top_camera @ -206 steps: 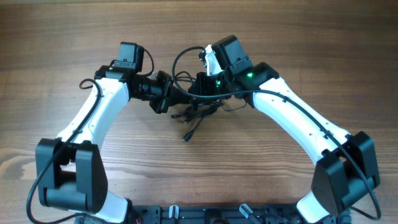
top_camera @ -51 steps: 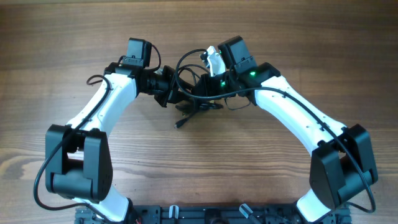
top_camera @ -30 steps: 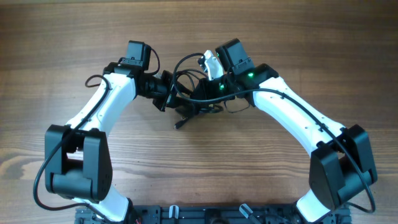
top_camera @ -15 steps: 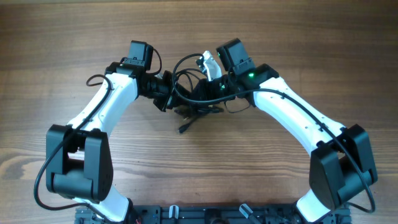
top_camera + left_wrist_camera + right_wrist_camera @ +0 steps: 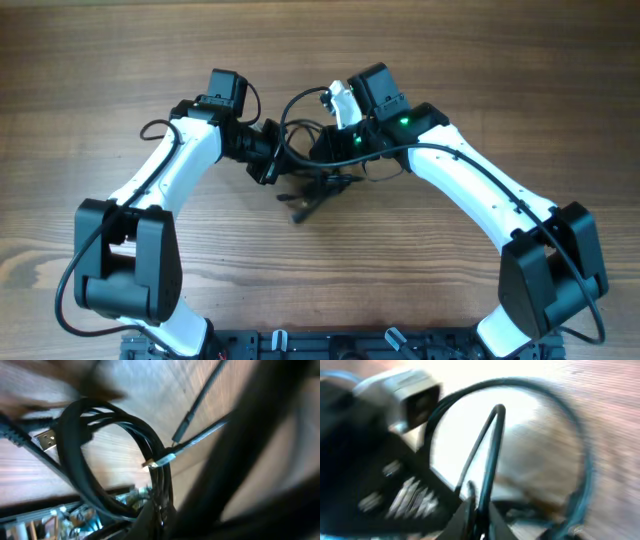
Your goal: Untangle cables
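Overhead | cables (image 5: 315, 182) one knotted clump — left gripper (image 5: 272, 165) clamped on them | right gripper (image 5: 323, 150): hold unclear | untangling mostly ahead

Overhead light: even, soft illumination is spread over the wooden table (image 5: 100, 60); only faint, short shadows are cast beneath the cables (image 5: 315, 185).
Overhead sharpness: wood grain is rendered crisply; a loose end just below the cables is smeared.
Left wrist blur: heavy motion blur is seen only in parts; a broad, dark, unfocused band is laid across the frame right of the cables (image 5: 160, 480).
Right wrist exposure: the area behind the cables (image 5: 492, 445) is blown out to white glare.
Right wrist focus: everything is softened; wood right of the cables is streaked.
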